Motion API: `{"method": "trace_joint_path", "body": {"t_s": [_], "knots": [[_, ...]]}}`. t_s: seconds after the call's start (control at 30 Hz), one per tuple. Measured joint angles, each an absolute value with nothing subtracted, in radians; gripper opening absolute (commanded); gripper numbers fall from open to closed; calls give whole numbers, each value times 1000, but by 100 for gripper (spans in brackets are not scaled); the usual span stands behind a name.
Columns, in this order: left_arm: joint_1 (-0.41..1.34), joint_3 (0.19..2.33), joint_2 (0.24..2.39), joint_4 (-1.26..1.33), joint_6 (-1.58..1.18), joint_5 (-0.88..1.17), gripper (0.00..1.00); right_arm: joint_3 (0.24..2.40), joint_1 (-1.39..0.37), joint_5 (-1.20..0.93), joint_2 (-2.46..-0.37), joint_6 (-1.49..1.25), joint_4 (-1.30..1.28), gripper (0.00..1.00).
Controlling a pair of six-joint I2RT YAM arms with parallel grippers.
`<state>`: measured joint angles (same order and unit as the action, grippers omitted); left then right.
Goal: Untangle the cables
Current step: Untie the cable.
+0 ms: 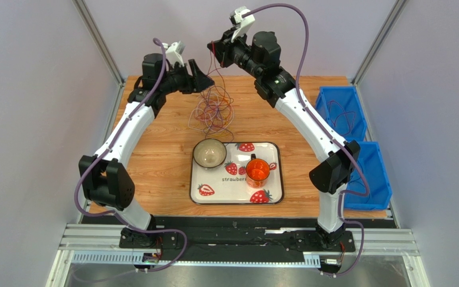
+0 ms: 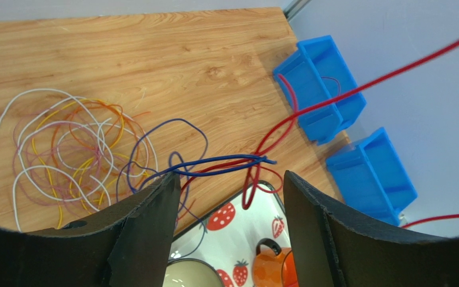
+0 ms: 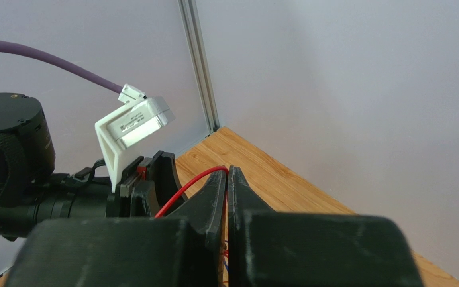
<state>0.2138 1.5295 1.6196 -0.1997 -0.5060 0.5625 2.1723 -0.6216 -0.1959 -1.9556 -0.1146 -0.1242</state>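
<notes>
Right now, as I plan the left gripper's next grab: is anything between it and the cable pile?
Nothing visible. The open left gripper hangs above, beside the pile; only a suspended blue cable and red cable cross in front of it.

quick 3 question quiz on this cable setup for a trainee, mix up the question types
1. True or false: the right claw is shut on a red cable.
2. What shares the tray with the bowl? A) orange mug B) spoon C) bottle
3. Fill in: the left claw is ____.
Key: 1 true; 2 A; 3 open.
</notes>
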Motion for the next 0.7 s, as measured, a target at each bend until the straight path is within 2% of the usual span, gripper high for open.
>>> {"method": "trace_joint_path", "body": {"t_s": [0.3,0.7], "knots": [[376,1531,1498,-225,-300,355,75,2172,-622,-213,-1930,-114,-120,0],[404,1460,1414,-162,-215,157,74,2174,-622,-220,-1930,-115,-125,0]]}}
